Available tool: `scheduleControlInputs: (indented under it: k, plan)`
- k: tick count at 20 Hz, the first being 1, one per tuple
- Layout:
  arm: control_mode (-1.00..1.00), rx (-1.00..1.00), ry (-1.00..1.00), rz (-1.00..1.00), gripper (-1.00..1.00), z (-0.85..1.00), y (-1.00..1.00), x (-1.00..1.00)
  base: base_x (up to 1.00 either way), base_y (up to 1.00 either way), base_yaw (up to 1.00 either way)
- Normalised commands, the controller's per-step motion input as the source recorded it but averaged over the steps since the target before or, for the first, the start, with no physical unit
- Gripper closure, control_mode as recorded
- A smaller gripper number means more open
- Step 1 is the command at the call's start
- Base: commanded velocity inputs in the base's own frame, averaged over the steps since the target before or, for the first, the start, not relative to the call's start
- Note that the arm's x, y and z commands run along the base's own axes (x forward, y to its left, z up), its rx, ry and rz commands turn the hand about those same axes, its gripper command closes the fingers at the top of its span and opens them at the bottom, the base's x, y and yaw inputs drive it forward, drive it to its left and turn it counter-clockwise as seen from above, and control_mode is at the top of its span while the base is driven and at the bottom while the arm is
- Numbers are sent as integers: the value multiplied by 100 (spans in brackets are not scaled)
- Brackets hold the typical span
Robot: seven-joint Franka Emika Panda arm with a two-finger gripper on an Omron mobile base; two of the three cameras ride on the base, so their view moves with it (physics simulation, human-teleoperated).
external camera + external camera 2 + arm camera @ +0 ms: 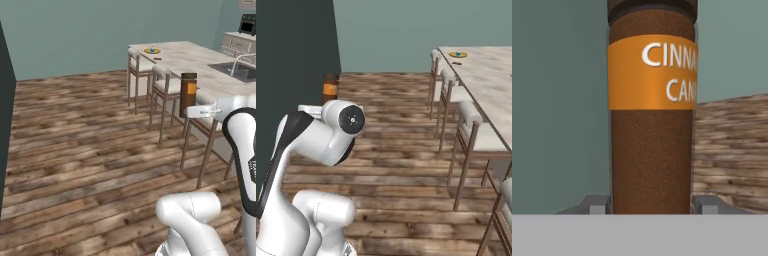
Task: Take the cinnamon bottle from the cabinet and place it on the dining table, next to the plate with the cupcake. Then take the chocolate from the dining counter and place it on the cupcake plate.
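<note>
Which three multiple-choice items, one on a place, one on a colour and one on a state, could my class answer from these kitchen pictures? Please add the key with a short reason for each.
1. Where does the plate with the cupcake stand?
A. on the wooden floor
B. near the far corner of the dining table
C. on a stool seat

2. What colour is the label band on the cinnamon bottle?
A. orange
B. green
C. white

3. How is the cinnamon bottle placed?
A. lying on the floor
B. standing on the table
C. upright in the gripper, off the table

Key: 1 B, the left base view shows the plate on the marbled top at its far end. 2 A, the hand view shows an orange band with white letters. 3 C, the hand view shows a finger on each side of the upright bottle, and the left base view shows it in the air beside the table edge.
</note>
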Motion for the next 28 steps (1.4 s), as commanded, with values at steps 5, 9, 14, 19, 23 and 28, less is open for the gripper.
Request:
scheduleControlInputs:
  k: [5,9,14,19,23,28]
  plan:
    - [100,0,0,0,100,0,0,0,85,50,-15]
    - [100,0,0,0,100,0,0,0,86,49,-15]
    - [100,0,0,0,100,0,0,0,87,48,-15]
    - [100,0,0,0,100,0,0,0,89,46,-14]
    - [100,0,0,0,100,0,0,0,89,46,-14]
    - [100,0,0,0,100,0,0,0,89,46,-14]
